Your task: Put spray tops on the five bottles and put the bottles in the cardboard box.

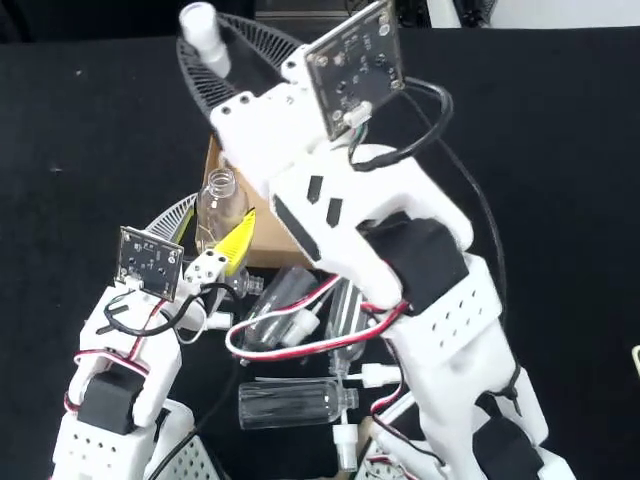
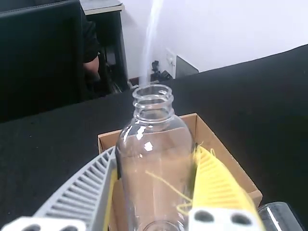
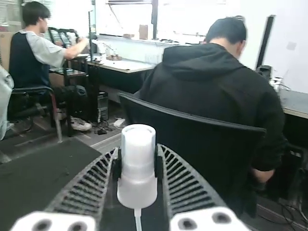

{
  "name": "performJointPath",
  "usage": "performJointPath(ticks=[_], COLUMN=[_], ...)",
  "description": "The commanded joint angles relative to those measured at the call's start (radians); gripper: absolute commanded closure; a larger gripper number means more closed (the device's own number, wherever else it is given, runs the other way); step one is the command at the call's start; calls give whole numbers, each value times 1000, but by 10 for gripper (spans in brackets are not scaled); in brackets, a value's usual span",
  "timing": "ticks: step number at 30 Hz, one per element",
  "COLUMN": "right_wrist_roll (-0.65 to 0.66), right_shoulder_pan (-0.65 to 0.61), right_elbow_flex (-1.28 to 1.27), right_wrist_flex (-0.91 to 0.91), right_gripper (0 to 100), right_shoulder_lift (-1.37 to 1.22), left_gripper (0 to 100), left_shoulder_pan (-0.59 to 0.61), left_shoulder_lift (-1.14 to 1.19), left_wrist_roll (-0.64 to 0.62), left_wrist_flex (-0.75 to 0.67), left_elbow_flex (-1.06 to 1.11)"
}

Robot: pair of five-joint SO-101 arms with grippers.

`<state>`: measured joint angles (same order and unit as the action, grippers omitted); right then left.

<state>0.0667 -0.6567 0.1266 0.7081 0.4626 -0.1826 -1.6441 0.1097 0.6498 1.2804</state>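
Ribbed plastic fingers, 1 grey, 1 yellow, of the left gripper clamp a clear round-shouldered bottle, threaded neck open, upright at the cardboard box, left of centre in the high view. At upper left, the right gripper pinches a smooth white spray top.

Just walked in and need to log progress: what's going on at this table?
The left gripper holds a clear bottle upright at the cardboard box. The right gripper holds a white spray top above it, its tube hanging toward the open neck. Other bottles lie on the table.
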Motion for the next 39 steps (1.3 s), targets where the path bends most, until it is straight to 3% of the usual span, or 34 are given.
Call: performJointPath(ticks=[1,25,39], right_wrist_roll=[8,15,15], right_shoulder_pan=[-18,-12,-12], right_elbow_flex=[47,176,-42], right_wrist_flex=[-23,109,18], right_gripper=[988,988,988], right_shoulder_lift=[4,-2,4], left_gripper=[956,956,956], left_shoulder_pan=[-5,-5,-5], left_shoulder_lift=[-9,-9,-9], left_wrist_roll=[-9,-9,-8], left_wrist_flex=[-5,-6,-5], left_elbow_flex=[-13,-13,-13])
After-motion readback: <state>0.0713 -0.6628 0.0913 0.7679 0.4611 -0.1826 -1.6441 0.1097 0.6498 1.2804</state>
